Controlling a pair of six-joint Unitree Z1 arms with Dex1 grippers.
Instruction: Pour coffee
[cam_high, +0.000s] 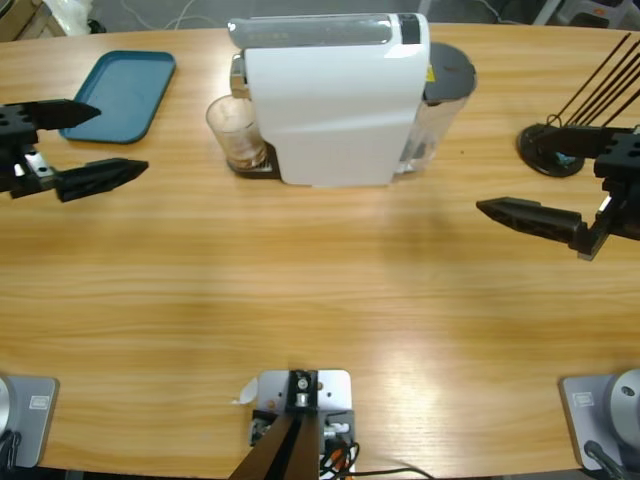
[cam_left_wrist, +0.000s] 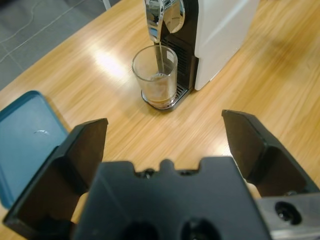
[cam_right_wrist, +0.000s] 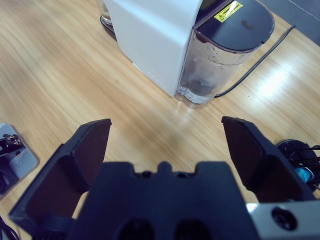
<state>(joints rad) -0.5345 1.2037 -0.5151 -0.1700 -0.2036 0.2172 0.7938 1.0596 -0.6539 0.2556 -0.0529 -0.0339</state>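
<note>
My left gripper (cam_high: 95, 142) hung over the table's (cam_high: 330, 290) left edge with its jaws spread wide and nothing between them, the upper jaw lying just over the near corner of the teal tray (cam_high: 118, 92). The tray lay flat at the far left, close to the table's back edge. In my left wrist view the left gripper (cam_left_wrist: 165, 131) faced the glass (cam_left_wrist: 155, 75) across a stretch of bare wood, with the tray (cam_left_wrist: 25, 140) off to one side. The glass (cam_high: 234, 130) stood upright on the drip grate at the left face of the white coffee machine (cam_high: 330, 100), directly beneath the chromed spout (cam_left_wrist: 161, 17). The coffee (cam_left_wrist: 159, 100) formed a shallow brown layer at the bottom of the glass, with a thin stream running down into it from the spout. A broad band of unoccupied wood ran across the table's near half, in front of the machine. The clear water tank (cam_right_wrist: 212, 65) with its dark lid sat on the machine's right side. My right gripper (cam_right_wrist: 167, 135) was likewise wide open and empty, well apart from the machine. In the high view my right gripper (cam_high: 545, 185) hovered at the table's right edge, just beside a black wire rack (cam_high: 560, 145).
</note>
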